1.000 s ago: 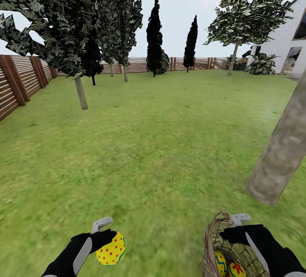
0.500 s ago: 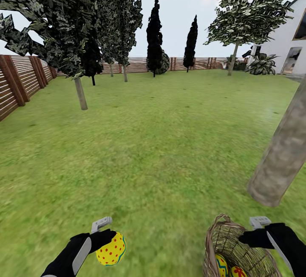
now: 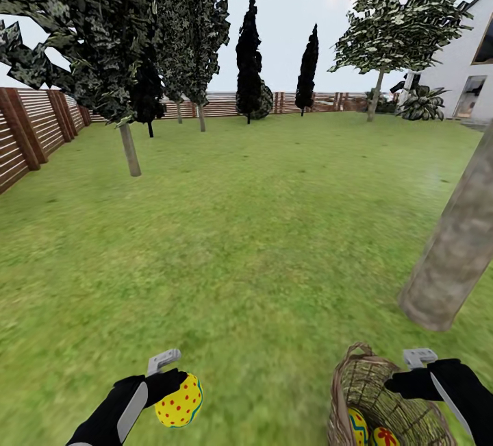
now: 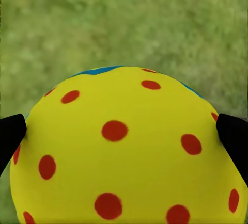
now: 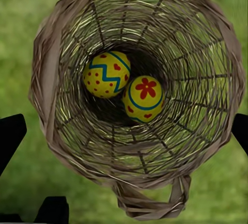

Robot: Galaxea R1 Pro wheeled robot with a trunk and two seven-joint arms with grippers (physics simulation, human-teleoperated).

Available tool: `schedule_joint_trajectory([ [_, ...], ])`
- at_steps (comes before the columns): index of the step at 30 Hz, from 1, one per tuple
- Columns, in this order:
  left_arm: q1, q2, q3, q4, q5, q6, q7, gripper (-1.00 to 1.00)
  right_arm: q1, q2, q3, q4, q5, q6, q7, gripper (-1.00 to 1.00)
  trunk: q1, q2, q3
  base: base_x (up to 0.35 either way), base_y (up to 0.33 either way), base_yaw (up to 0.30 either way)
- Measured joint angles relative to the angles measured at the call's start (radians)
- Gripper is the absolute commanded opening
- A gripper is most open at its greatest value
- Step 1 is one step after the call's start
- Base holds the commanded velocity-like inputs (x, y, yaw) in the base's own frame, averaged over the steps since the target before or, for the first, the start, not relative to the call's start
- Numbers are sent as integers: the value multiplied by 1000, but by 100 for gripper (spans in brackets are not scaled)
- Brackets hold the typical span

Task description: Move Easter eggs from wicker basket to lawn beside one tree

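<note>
- The left gripper (image 3: 169,379) is clamped on a red-dotted Easter egg (image 3: 179,401), held low above the lawn (image 3: 260,227); in the left wrist view that egg (image 4: 124,152) sits between the two dark fingertips (image 4: 11,136), a blue band curving over its far side.
- The right gripper (image 3: 411,374) hangs over the wicker basket (image 3: 356,377), its black fingers spread wide apart and touching nothing.
- Straight ahead of the right gripper, the basket's open mouth (image 5: 51,59) faces the wrist camera, and the loop handle (image 5: 155,206) is at the rim.
- Two eggs lie touching at the bottom of the basket: a zigzag-banded egg (image 5: 107,74) and a flower-marked egg (image 5: 144,98).
- The thick grey-brown tree trunk (image 3: 455,240) stands just beyond the right gripper, near the basket.
- Far ahead are a slatted wooden fence (image 3: 34,124), dark cypress-like trees (image 3: 248,55) and a white house (image 3: 472,55).
</note>
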Motion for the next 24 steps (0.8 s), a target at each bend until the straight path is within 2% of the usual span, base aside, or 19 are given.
schedule_joint_trajectory([
  [24,0,0,0,0,0,0,0,-100,0,-3,-4,-3,1,1,1,100,92,-168,-75,0,0,0],
])
